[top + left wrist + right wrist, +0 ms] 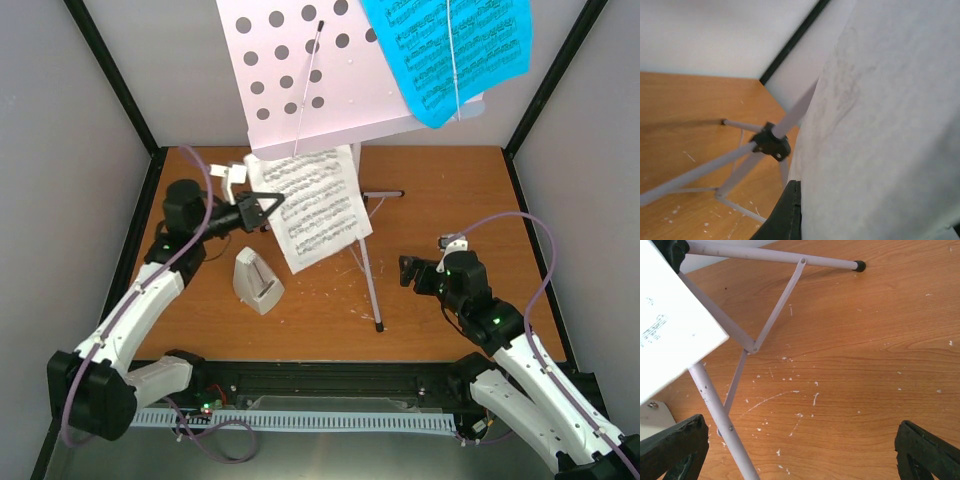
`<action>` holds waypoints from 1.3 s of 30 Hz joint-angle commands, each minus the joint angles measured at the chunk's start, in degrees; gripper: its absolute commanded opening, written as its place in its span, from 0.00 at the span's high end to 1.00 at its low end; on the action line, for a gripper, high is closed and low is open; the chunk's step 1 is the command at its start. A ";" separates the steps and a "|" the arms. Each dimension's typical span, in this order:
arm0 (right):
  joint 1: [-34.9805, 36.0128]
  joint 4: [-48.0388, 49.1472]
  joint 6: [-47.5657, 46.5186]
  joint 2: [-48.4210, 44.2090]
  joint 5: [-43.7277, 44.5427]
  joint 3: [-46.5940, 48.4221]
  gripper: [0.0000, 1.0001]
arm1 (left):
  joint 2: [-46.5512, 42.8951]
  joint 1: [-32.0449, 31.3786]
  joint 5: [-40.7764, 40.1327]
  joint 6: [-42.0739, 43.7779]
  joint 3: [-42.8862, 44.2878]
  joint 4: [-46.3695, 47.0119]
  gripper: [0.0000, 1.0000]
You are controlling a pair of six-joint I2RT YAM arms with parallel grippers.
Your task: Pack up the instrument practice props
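Plainly, left gripper (pixel 271 204) pinches white page (pixel 318 205); right gripper (pixel 407 271) gapes above flecked wooden table (pixel 465 195).

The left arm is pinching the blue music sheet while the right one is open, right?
No, the top view shows the left end effector pinching the white sheet; the blue sheet is on the stand. The right end effector is open.

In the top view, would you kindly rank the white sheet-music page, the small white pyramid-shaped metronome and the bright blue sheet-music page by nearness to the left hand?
1. White sheet-music page: gripped by the left hand.
2. Small white pyramid-shaped metronome: on the wooden table nearby.
3. Bright blue sheet-music page: far back right.
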 commanded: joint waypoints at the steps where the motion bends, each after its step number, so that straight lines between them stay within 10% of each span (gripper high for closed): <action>1: -0.12 -1.09 -0.42 -0.82 1.64 0.48 0.00 | -2.41 9.46 6.93 -1.92 0.69 -1.99 1.00; 12: -0.13 0.67 1.22 -1.49 0.06 -0.52 0.00 | -0.35 31.34 6.59 -11.66 -9.80 10.30 1.00; 39: -0.12 2.13 1.36 -2.08 -0.71 -2.53 0.00 | -4.97 35.21 -29.93 -19.41 -37.67 14.80 1.00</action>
